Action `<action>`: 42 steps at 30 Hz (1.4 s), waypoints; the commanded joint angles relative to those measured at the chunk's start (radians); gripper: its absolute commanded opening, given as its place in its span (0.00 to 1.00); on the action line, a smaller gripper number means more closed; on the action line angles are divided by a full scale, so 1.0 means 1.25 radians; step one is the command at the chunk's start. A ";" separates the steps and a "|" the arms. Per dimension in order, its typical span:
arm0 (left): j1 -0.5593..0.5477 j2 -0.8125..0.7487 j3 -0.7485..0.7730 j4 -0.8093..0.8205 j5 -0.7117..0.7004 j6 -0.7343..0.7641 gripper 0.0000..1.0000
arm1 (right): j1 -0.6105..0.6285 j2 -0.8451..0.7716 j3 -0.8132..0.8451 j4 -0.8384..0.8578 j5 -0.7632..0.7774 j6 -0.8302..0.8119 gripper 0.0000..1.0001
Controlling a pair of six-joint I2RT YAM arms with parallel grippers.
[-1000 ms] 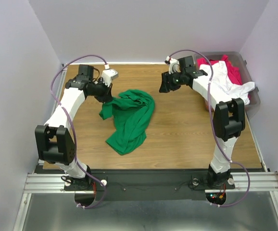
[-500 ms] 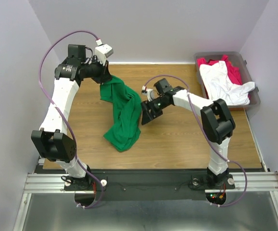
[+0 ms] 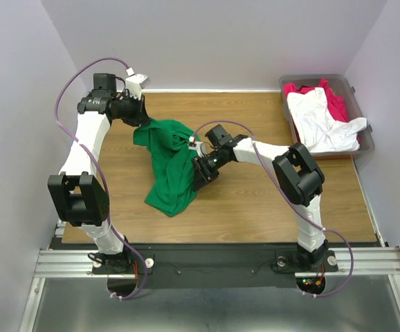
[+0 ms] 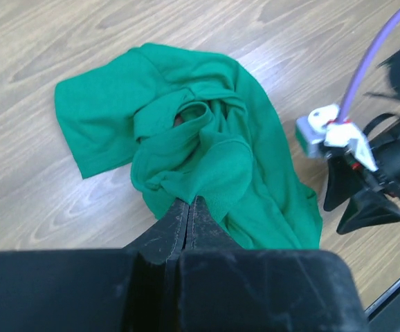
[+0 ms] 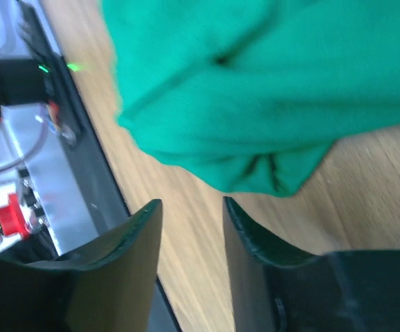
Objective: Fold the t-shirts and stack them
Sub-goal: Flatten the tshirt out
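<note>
Wooden table [image 3: 255, 200], raised left gripper [image 4: 188, 202] pinching green t-shirt [image 3: 171, 166], low right gripper [image 5: 192, 205] spread beside its edge

Green t-shirt [image 3: 172, 162]: crumpled in a heap, with sleeves, hem and underside folded out of sight. In the right wrist view it is blurred and cropped by the top and right edges. Left gripper [image 4: 188, 207]: the pinch of green cloth between its pressed-together fingers is concealed. In the top view its fingertips are lost behind wrist and cloth. Right gripper [image 5: 192, 207]: finger roots are cut off by the bottom edge. In the top view it is seen from above, making it hard to judge whether it touches the cloth. Red t-shirt [image 3: 338, 104]: largely buried under the white t-shirt [image 3: 317, 121]. Bin [image 3: 314, 78]: interior mostly covered by shirts.
</note>
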 commanded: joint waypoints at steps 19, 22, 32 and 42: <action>0.011 -0.062 -0.034 0.032 0.023 -0.007 0.00 | 0.270 -0.046 -0.037 0.179 0.324 0.182 0.45; 0.012 -0.067 -0.044 0.036 0.024 -0.003 0.00 | 0.270 -0.031 -0.029 0.177 0.360 0.195 0.48; 0.012 -0.072 -0.054 0.031 0.025 0.015 0.00 | 0.267 -0.023 0.009 0.179 0.337 0.221 0.48; 0.034 -0.069 -0.067 0.035 0.034 0.016 0.00 | 0.261 -0.046 0.021 0.177 0.295 0.230 0.42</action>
